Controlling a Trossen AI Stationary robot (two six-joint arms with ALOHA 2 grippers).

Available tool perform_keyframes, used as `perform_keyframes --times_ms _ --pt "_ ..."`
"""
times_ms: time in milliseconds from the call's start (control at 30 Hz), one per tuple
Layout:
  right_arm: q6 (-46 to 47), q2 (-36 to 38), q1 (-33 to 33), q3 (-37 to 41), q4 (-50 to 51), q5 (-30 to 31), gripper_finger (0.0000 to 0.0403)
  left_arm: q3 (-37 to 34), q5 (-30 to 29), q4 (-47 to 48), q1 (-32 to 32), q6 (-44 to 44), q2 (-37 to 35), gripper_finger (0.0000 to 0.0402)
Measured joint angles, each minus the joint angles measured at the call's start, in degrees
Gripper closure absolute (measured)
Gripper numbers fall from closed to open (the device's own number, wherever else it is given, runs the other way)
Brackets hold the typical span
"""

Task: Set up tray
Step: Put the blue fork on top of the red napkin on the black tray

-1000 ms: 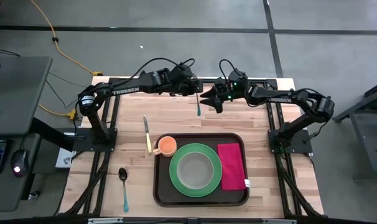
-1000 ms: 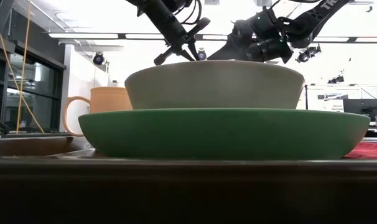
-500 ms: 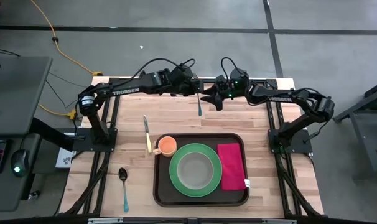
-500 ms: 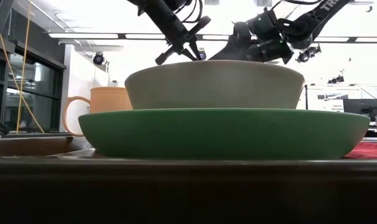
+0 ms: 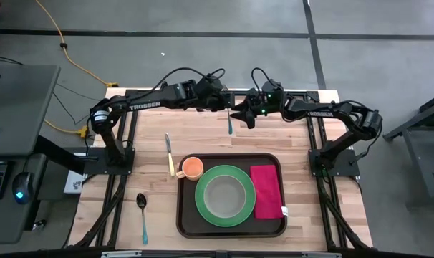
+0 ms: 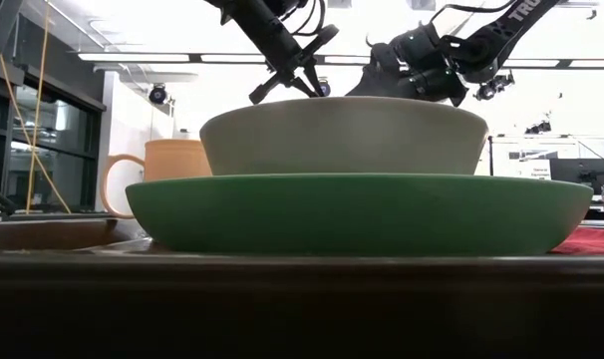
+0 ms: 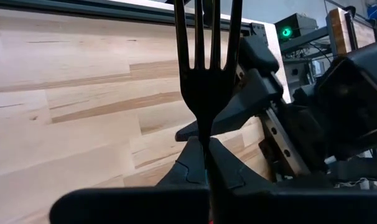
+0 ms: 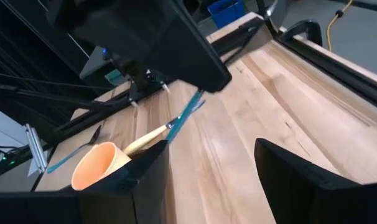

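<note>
High view: right tool (image 5: 241, 115) nearer the left tool's (image 5: 226, 107) fork (image 5: 229, 122).

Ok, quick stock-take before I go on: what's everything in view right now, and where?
tray: one, dark brown, near middle of table.
plate: one, green, on tray.
bowl: one, beige, on plate.
napkin: one, magenta, on tray right of plate.
cup: one, orange, tray's far-left corner.
knife: one, pale handle, on table left of cup.
spoon: one, teal handle, on table left of tray.
fork: one, teal handle, held above far table.
left tool: shut on fork.
right tool: open, beside fork.
</note>
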State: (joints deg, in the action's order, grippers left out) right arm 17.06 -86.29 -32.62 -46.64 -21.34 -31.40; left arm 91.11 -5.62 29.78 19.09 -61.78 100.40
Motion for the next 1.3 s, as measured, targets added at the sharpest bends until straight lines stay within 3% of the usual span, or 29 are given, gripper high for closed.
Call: perform_keyframes --times_ms 1300 --pt "2.0 -0.7 1.6 -0.1 -2.8 0.8 0.0182 0.0 -0.7 -0.8 -0.2 -0.2 0.0 0.038"
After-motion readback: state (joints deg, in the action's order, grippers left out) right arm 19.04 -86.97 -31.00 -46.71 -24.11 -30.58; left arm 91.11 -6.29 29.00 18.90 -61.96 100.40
